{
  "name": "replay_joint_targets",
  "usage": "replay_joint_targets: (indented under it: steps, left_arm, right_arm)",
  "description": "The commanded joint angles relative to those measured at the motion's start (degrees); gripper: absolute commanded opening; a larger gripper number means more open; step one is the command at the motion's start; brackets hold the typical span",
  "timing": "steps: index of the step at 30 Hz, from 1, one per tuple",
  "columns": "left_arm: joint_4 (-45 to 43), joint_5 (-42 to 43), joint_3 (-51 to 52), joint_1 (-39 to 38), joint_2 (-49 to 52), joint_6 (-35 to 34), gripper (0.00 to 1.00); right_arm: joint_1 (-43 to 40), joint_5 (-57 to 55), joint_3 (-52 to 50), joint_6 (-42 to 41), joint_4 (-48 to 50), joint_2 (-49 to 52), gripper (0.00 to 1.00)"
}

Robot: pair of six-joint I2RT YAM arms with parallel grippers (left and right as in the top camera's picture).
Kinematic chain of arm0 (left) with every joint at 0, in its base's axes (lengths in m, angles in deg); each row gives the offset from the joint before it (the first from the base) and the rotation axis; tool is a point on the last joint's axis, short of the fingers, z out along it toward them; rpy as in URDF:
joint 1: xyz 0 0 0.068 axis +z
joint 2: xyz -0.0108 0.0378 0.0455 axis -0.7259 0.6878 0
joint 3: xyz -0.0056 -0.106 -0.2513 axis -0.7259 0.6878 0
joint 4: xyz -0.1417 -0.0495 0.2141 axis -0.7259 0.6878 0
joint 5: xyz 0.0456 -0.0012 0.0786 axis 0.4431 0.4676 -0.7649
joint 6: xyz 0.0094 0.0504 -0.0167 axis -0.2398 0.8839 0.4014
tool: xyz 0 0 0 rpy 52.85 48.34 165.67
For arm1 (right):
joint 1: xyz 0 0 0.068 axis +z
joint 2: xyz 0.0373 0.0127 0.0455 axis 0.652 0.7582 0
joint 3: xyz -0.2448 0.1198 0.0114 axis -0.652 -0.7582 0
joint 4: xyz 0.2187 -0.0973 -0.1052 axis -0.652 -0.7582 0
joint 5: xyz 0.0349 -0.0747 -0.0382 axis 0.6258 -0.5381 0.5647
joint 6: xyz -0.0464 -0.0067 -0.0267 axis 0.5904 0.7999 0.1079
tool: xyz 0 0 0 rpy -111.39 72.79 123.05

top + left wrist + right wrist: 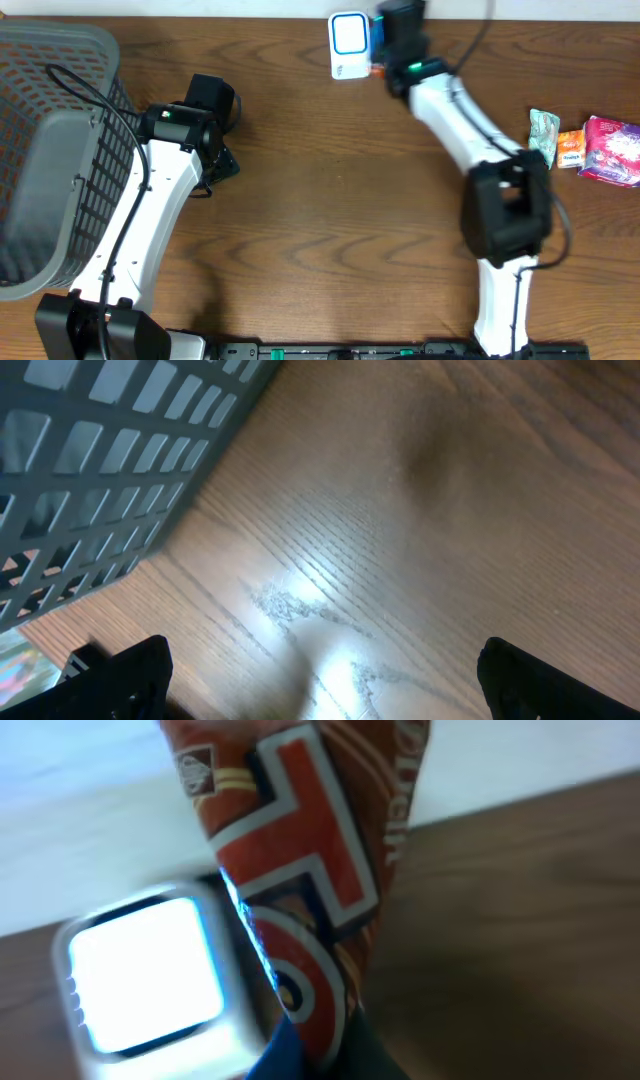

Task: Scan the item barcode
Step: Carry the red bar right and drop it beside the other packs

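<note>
While the right fingers [388,50] pinch the red packet [310,870] just beside the lit scanner [349,42] at the surface's [330,180] far edge, left fingers [540,680] wide and empty, a good scan likely needs its barcode turned squarely toward the scanner.

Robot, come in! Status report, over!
Left pincer open, empty, beside basket. Right pincer shut on packet, held at scanner. Nothing in the way.

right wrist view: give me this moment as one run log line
phase: presenting packet at scanner | right gripper: shut on packet | left gripper: open, empty, over table by basket
</note>
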Motion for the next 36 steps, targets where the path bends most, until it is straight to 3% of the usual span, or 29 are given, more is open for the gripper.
replay_joint_targets:
  steps: [1, 4, 7, 20, 23, 25, 33, 35, 36]
  left_arm:
    - [0.17, -0.24, 0.17, 0.09, -0.13, -0.72, 0.98]
    - [0.17, -0.24, 0.17, 0.09, -0.13, -0.72, 0.98]
    - [0.17, -0.24, 0.17, 0.09, -0.13, -0.72, 0.98]
    - [0.17, -0.24, 0.17, 0.09, -0.13, -0.72, 0.98]
    - [0.17, -0.24, 0.17, 0.09, -0.13, -0.72, 0.98]
    - [0.17, -0.24, 0.17, 0.09, -0.13, -0.72, 0.98]
    - [0.17, -0.24, 0.17, 0.09, -0.13, -0.72, 0.98]
    - [0.17, -0.24, 0.17, 0.09, -0.13, -0.72, 0.98]
    - [0.17, -0.24, 0.17, 0.09, -0.13, -0.72, 0.98]
  right_arm:
    - [-7.37, -4.37, 0.74, 5.77, -5.70, -6.97, 0.01]
    - [-13.70, -4.37, 0.74, 16.04, -15.50, -7.80, 0.01]
    - [-18.53, -4.37, 0.72, 20.94, -22.45, -7.41, 0.01]
    - [-34.64, -0.22, 0.48, 21.22, -30.62, -5.84, 0.02]
    - [-35.87, 3.80, 0.48, 21.20, -31.15, -5.84, 0.15]
    - [-36.20, 4.87, 0.46, 21.18, -31.47, -5.84, 0.49]
    - [-36.11, 4.96, 0.46, 18.38, -35.56, -6.36, 0.59]
    - [-36.11, 6.29, 0.46, 17.49, -37.59, -7.48, 0.67]
    - [-36.11, 7.67, 0.48, 17.49, -39.39, -8.63, 0.76]
